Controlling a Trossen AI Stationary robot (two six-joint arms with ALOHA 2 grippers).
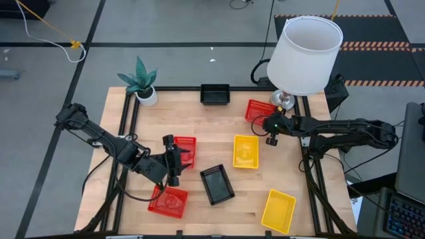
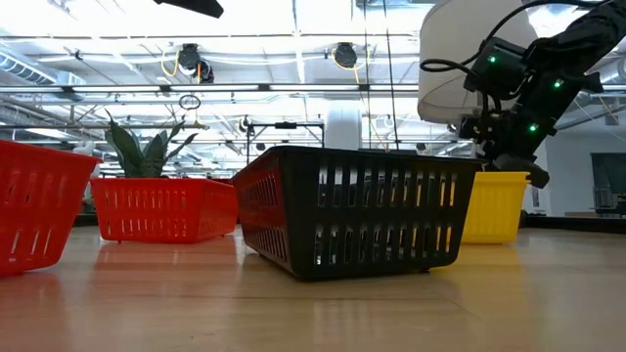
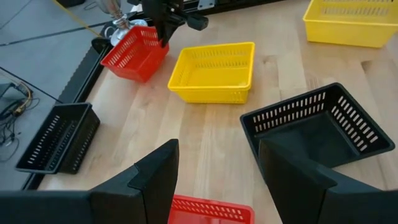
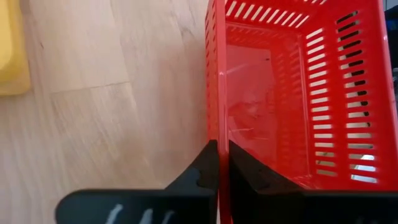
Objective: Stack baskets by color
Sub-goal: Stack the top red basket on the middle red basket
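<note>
My right gripper (image 1: pixel 270 126) is at the far right of the table, shut on a red basket (image 1: pixel 257 109) that stands in front of the lamp. My left gripper (image 1: pixel 175 160) hangs open over the left half, with nothing between its fingers. It is between a red basket (image 1: pixel 186 149) on its far side and another red basket (image 1: pixel 168 202) at the near left. A black basket (image 1: pixel 217 184) and a yellow basket (image 1: pixel 246 151) rest on their bases mid-table. A second yellow basket (image 1: pixel 279 210) sits near right, and a second black basket (image 1: pixel 214 94) at the far edge. My right gripper pinches one mesh side wall of the red basket at its rim (image 4: pixel 216 121), one finger inside the basket and one outside. The fingers slant down from the table's right side, at the basket's near right end (image 3: pixel 160 41). Whether the base is off the table I cannot tell.
A white lampshade (image 1: pixel 304 54) on a metal foot (image 1: pixel 282 99) stands close behind the held basket. A plant in a white pot (image 1: pixel 144 89) is at the far left corner. Bare wood lies between the yellow basket and the near right yellow one.
</note>
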